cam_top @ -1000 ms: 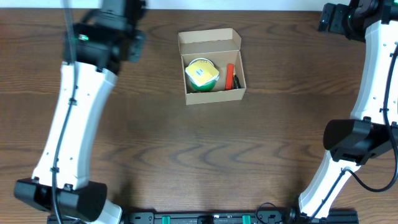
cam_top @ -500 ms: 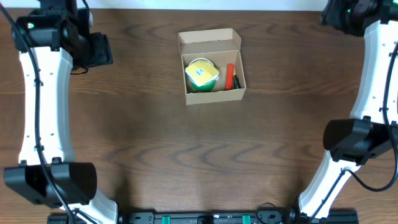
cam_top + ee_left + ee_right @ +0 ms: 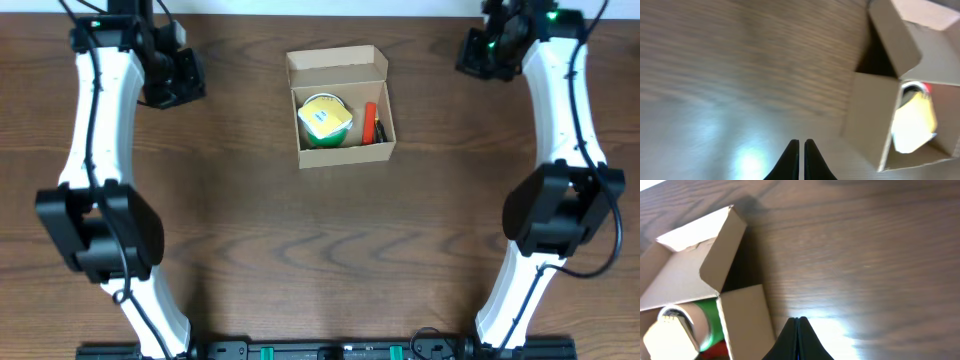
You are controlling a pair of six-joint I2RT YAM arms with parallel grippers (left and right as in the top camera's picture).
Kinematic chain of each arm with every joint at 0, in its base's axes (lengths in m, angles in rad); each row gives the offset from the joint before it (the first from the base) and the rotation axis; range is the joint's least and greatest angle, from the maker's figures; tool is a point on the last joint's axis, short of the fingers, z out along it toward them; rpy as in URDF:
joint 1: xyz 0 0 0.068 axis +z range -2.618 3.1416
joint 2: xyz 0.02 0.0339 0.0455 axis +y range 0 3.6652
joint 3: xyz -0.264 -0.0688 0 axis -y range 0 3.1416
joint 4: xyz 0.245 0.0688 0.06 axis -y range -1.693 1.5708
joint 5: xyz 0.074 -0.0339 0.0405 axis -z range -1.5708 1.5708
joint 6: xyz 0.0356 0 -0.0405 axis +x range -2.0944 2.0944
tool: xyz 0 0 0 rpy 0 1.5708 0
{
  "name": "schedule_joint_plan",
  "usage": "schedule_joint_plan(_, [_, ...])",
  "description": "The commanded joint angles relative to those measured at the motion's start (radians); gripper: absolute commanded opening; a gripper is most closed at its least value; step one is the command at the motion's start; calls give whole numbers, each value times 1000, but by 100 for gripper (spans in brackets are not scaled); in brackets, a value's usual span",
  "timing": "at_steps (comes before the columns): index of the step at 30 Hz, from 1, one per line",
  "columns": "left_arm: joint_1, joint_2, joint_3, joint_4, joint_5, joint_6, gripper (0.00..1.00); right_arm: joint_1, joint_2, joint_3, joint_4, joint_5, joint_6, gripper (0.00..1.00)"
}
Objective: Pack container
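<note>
The container, a small brown cardboard box, stands at the back middle of the table with its flap lid open and upright. Inside lie a green tape roll with a yellow-white top and a red marker. My left gripper hovers to the left of the container, shut and empty; in the left wrist view its tips meet over bare wood, with the container off to the right. My right gripper is to the container's right, also shut and empty, the container at its left.
The dark wooden table spreads around the container. Both white arms rise from bases at the table's front edge, left and right.
Both grippers have gone from open to shut. The right gripper has swung left toward the container. The left gripper moved far left, then came back partway to the right.
</note>
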Motion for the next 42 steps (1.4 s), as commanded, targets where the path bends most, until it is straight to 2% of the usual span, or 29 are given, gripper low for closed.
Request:
schedule_joint_plan(1, [-1,69,1,28,198,-66,6,-3,60,-38,38,-156,66,1])
schedule_joint_plan(6, [-1,171,1,107,419,-103,6,-10,156,-38,139,-422,117,1])
schedule_joint_plan(8, [-1,201,1,138,466,-126,6,-17,191,-38,178,-499,159,1])
schedule_joint_plan(20, [-7,317,1,314,549,-280,6,-32,396,-38,456,-771,422,1])
schedule_joint_plan(33, [-78,437,1,516,611,-472,6,26,462,-38,578,-794,468,1])
schedule_joint_plan(42, [-117,448,1,583,596,-518,6,65,463,-38,620,-769,476,1])
